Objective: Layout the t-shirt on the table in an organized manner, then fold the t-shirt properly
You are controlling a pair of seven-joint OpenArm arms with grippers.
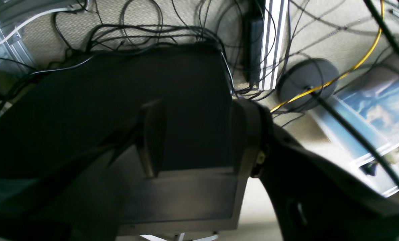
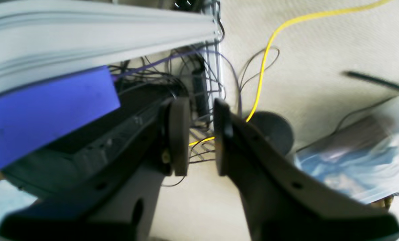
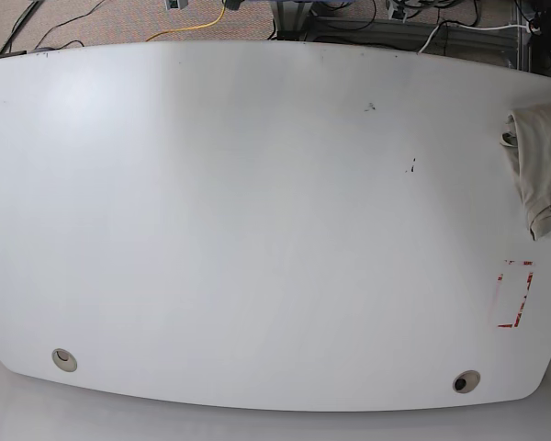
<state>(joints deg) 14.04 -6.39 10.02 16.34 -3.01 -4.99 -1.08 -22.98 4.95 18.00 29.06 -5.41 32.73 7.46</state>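
Table [image 3: 257,230]: glossy white, curved edges, fills your base view. Near edge carries 2 round grommets, one at the left [image 3: 64,359] and one at the right [image 3: 466,381]. Just above the right grommet you have a broken red tape outline [image 3: 514,294]. Further back, 2 small dark specks [image 3: 410,167] sit right of centre.

Shirt [image 3: 542,165]: pale khaki-grey, bunched at the table's far right edge, partly cut off by the frame, close to the tape outline. A hem or sleeve end curls toward you at its lower end. It is not laid flat.

Neither arm shows in your base view.

Left gripper [image 1: 199,137]: seen from its wrist camera, dark and blurred. Its fingers [image 1: 150,137] stand well apart with nothing between them, so it reads as released. It hangs over the floor, not the table. Behind it you see a large black box-like object [image 1: 119,100], a mass of black cables [image 1: 152,33], a round dark disc [image 1: 306,83] and a yellow cable [image 1: 360,63].

Right gripper [image 2: 201,137]: its 2 pads [image 2: 179,134] stand close with a narrow gap, and floor and cables show through it. It grips nothing. It too points at the floor, beside a grey rail [image 2: 85,36] and a blue panel [image 2: 45,110]. Beyond it, a yellow cable [image 2: 263,67] runs across beige carpet [image 2: 320,67].
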